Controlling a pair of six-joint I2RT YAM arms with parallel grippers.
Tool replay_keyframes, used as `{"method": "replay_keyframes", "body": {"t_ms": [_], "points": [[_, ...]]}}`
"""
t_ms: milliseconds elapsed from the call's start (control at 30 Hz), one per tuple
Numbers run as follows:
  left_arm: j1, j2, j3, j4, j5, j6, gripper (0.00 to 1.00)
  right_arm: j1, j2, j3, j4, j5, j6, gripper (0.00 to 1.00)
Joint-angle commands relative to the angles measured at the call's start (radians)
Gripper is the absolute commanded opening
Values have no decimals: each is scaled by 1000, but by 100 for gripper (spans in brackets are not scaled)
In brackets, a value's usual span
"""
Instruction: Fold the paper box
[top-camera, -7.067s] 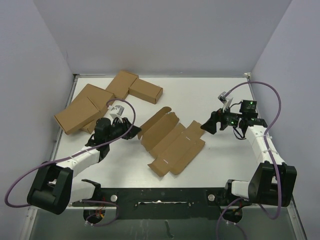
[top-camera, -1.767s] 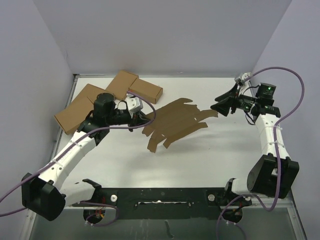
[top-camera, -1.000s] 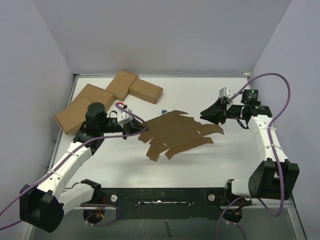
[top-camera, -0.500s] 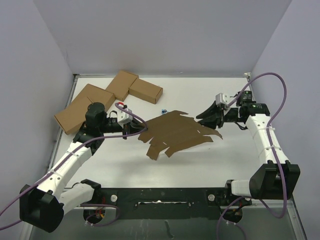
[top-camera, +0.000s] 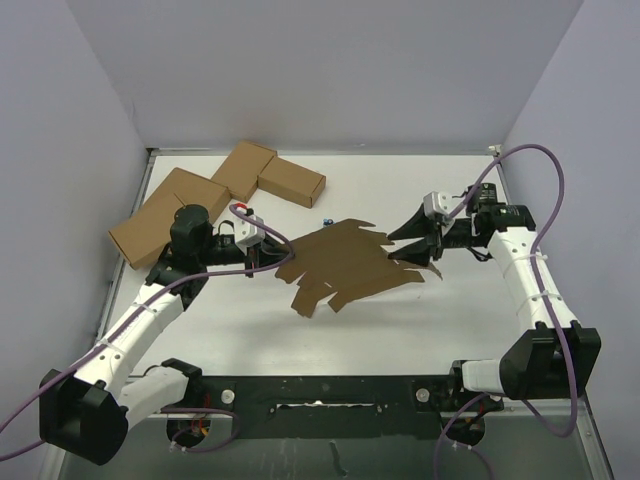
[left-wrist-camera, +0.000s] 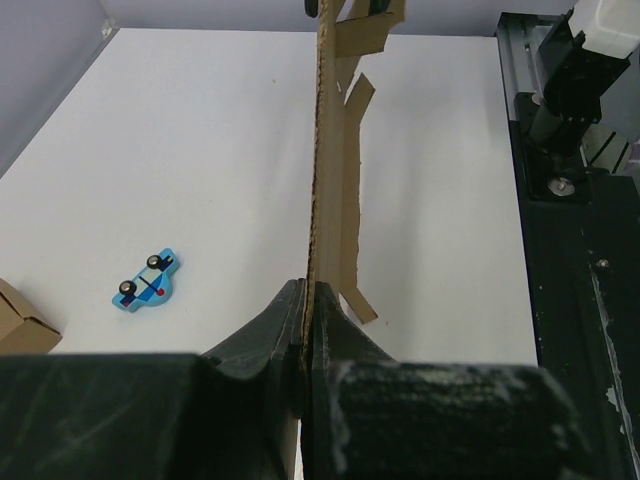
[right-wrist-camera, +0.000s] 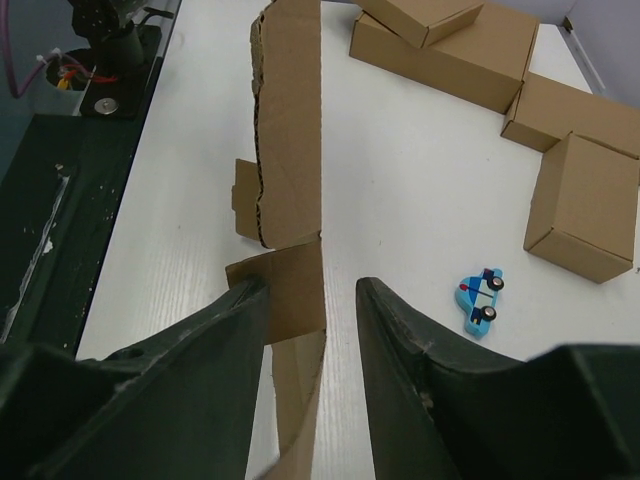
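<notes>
The paper box (top-camera: 345, 265) is a flat brown die-cut sheet with flaps, held off the white table between the two arms. My left gripper (top-camera: 268, 258) is shut on the sheet's left edge. In the left wrist view the paper box (left-wrist-camera: 330, 150) runs edge-on away from the pinched left gripper (left-wrist-camera: 305, 285). My right gripper (top-camera: 405, 245) is open at the sheet's right edge. In the right wrist view the paper box (right-wrist-camera: 290, 120) passes between the spread fingers of the right gripper (right-wrist-camera: 310, 285), close to the left finger and clear of the right one.
Several closed brown cartons (top-camera: 215, 195) are grouped at the back left, also in the right wrist view as cartons (right-wrist-camera: 470, 50). A small blue toy car (top-camera: 327, 220) lies just behind the sheet; the car (left-wrist-camera: 145, 280) (right-wrist-camera: 480, 298) appears in both wrist views. A black rail (top-camera: 320, 385) runs along the near edge.
My right gripper has narrowed around the sheet's right edge and shifted slightly left and nearer. The left gripper keeps its grip and has lifted the sheet.
</notes>
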Motion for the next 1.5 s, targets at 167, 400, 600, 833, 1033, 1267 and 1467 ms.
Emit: {"method": "replay_keyframes", "body": {"t_ms": [167,400,600,833,1033,1267,1467], "points": [[8,-21,-12,99,47,4,0,39,-2,13,85,31,79,45],[7,-15,-31,146,123,-18,0,39,-3,-9,195,62,190,49],[7,-13,-44,199,151,-53,0,58,5,-33,193,30,170,52],[8,-15,-57,247,164,-86,0,100,35,-37,160,32,109,46],[10,-18,-62,270,164,-100,0,109,38,-31,135,30,77,27],[17,-17,-66,290,156,-118,0,117,44,-16,95,23,46,0],[24,-11,-61,288,130,-139,0,117,37,-4,119,45,114,0]]}}
